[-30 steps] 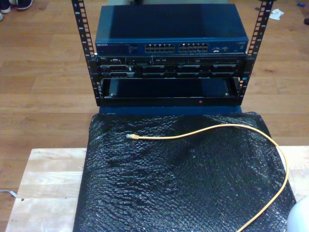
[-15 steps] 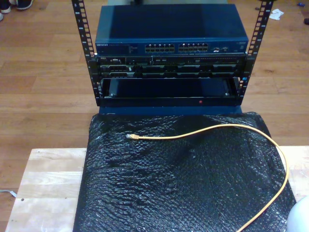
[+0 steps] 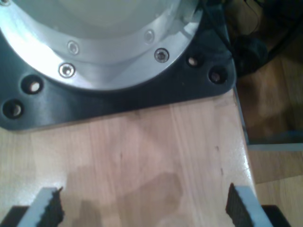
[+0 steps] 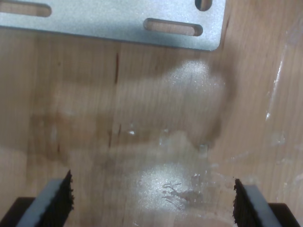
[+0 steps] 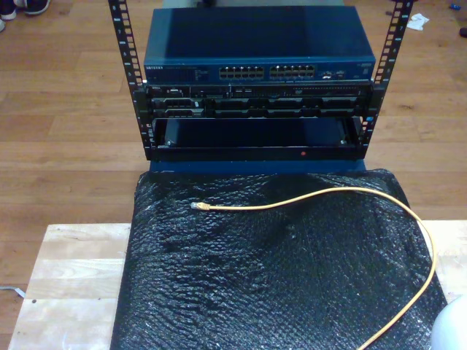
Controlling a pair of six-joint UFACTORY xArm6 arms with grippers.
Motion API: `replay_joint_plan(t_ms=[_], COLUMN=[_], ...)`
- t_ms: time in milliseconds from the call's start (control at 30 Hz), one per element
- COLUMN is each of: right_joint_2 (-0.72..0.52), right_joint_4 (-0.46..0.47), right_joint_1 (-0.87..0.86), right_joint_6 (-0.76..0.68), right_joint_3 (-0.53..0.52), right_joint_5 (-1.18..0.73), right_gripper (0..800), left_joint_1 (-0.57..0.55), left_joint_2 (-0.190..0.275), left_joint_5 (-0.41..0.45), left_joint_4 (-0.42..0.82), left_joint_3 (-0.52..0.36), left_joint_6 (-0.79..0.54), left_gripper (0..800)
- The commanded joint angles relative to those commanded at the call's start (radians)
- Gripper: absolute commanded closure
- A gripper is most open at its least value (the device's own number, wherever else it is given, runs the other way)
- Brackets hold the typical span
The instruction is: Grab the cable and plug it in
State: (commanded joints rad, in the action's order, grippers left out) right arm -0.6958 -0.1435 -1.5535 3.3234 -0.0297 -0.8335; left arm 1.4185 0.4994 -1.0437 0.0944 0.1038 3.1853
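Observation:
The cable (image 5: 343, 191), thin and yellow-orange, lies loose on a black bubble-wrap sheet (image 5: 241, 292) in the exterior view. Its clear plug (image 5: 195, 206) points toward the exterior view's left, and the cord loops round toward that view's right edge and runs off the bottom. Beyond the sheet, a blue network switch (image 5: 259, 44) shows rows of ports (image 5: 266, 72) in a black rack. My first gripper (image 3: 144, 208) is open over bare wood, with nothing between its fingers. My second gripper (image 4: 151, 201) is open too, over shiny wood.
A silver arm base on a black plate (image 3: 118, 101) stands just ahead of my first gripper. A slotted metal bracket (image 4: 113, 19) lies ahead of my second gripper. A white arm part (image 5: 451, 328) shows at the exterior view's bottom right corner. The wooden table (image 5: 66, 277) carries the sheet.

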Motion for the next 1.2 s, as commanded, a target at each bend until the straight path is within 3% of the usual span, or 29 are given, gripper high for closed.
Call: replay_joint_plan(t_ms=[400, 533, 833, 1200], right_joint_2=[-0.04, -0.055, -0.06, 0.009], right_joint_4=[-0.002, 0.0, 0.002, -0.002], right_joint_1=[0.002, 0.0, -0.002, -0.002], right_joint_6=[-0.009, -0.009, -0.06, -0.184], right_joint_3=[0.008, 0.02, 0.167, 0.367], right_joint_5=[-0.011, -0.044, -0.275, -0.423], right_gripper=[0, 0, 0, 0], left_joint_1=[0.0, 0.0, -0.002, -0.006], left_joint_2=[-0.002, 0.0, 0.008, 0.015], left_joint_5=[-0.003, -0.04, -0.095, -0.255], left_joint_4=[0.002, 0.002, 0.002, -0.011], left_joint_3=[0.002, 0.021, 0.054, 0.16], left_joint_6=[0.003, 0.003, 0.003, 0.003], left_gripper=[0, 0, 0, 0])
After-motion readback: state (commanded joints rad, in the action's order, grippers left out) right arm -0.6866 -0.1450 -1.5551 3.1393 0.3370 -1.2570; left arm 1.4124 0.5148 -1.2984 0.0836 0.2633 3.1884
